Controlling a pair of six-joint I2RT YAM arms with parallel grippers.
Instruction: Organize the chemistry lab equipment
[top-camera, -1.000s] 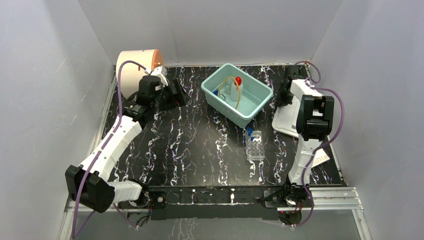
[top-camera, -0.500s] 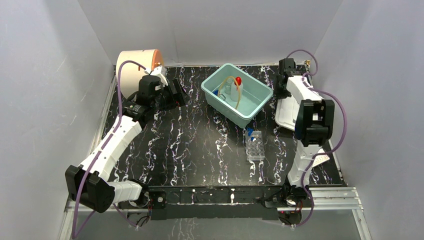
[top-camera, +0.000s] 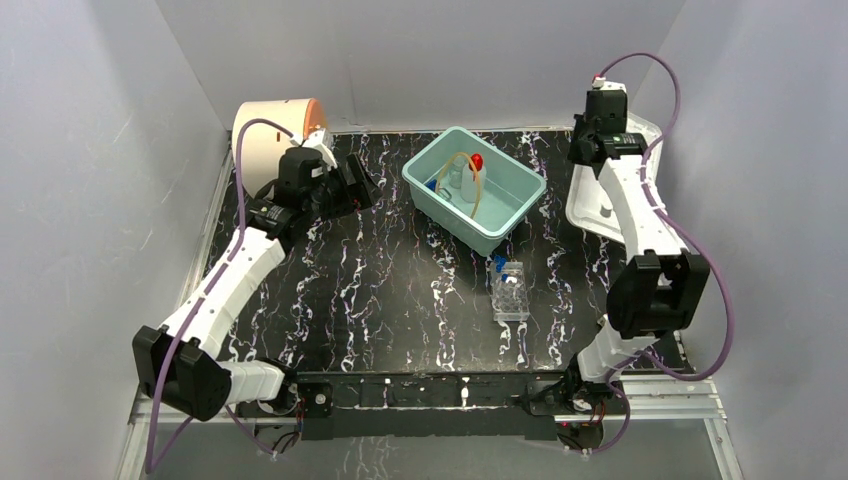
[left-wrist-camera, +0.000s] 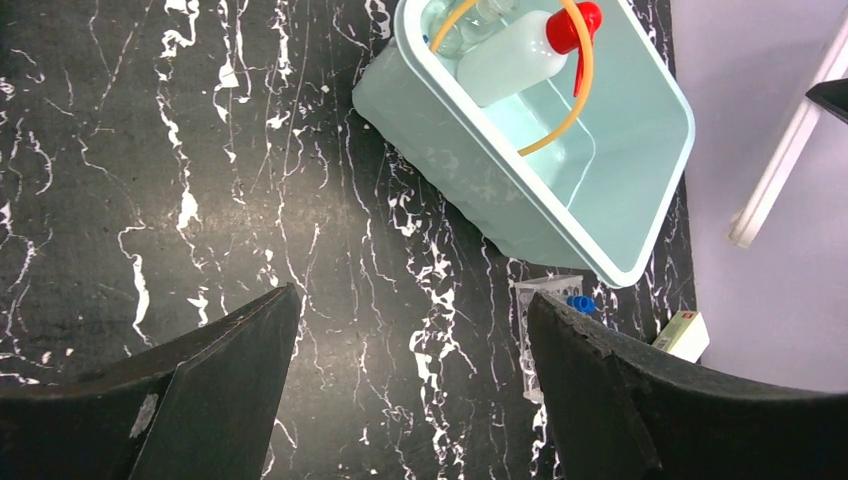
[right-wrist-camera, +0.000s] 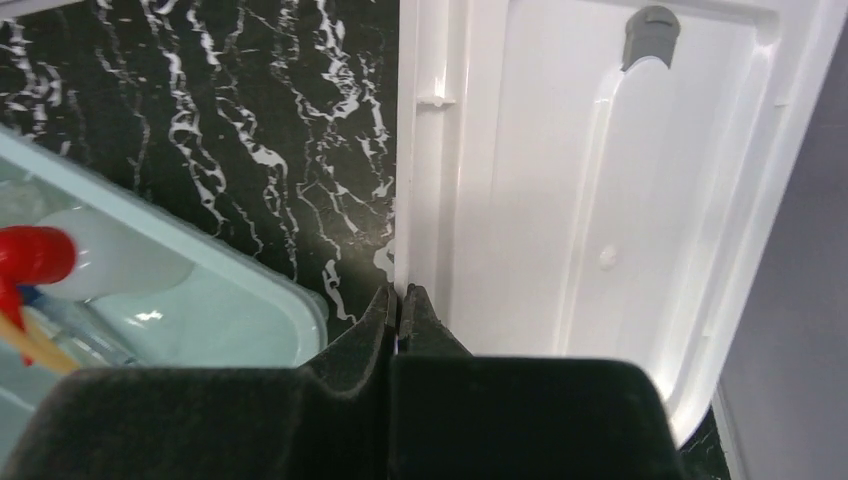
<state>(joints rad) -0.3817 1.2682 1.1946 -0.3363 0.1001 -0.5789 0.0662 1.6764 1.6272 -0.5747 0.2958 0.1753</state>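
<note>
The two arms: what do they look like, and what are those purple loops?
Both the left arm and right arm have white tubular links with black joints. A purple cable loops along each. The left pincer and right pincer end in flat black fingers.

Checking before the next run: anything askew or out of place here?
The white lid is tilted up at the far right, its edge pinched by the shut right hand. The clear tube rack stands on the table, outside the teal bin. No spill visible.
</note>
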